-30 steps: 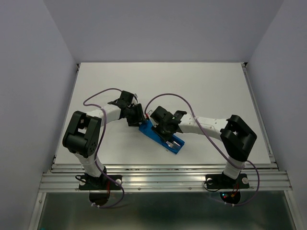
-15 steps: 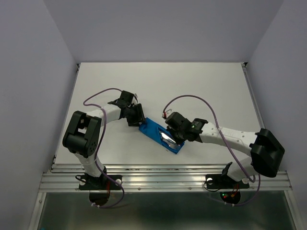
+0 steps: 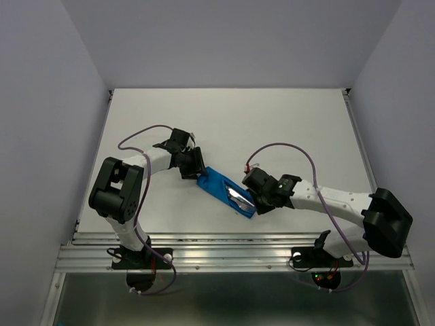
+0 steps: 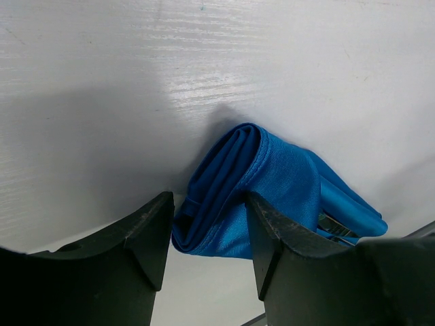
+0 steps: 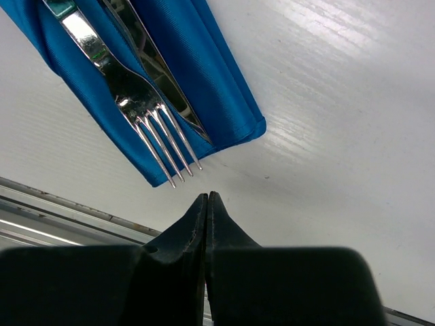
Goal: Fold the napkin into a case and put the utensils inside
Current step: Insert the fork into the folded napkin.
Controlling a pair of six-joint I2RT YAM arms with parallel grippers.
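The napkin is folded into a narrow blue case [image 3: 224, 190] that lies slantwise on the white table. The utensils lie in it with their heads sticking out at the lower right end: a fork [image 5: 146, 122] with a silver metal handle [image 5: 60, 7] and a slim grey metal knife [image 5: 155, 64]. My left gripper [image 3: 196, 167] straddles the case's upper left folded end [image 4: 224, 197], and both fingers touch the cloth. My right gripper [image 3: 257, 200] is shut and empty, its tips [image 5: 206, 197] just off the fork's tines.
The metal rail at the table's near edge [image 3: 231, 239] runs close behind the right gripper and also shows in the right wrist view [image 5: 54, 197]. The grey walls stand well back on the left, the right and the far side.
My right arm has drawn back from over the case to its lower right end, and the fork and knife now lie uncovered in the case. The left arm has not moved.
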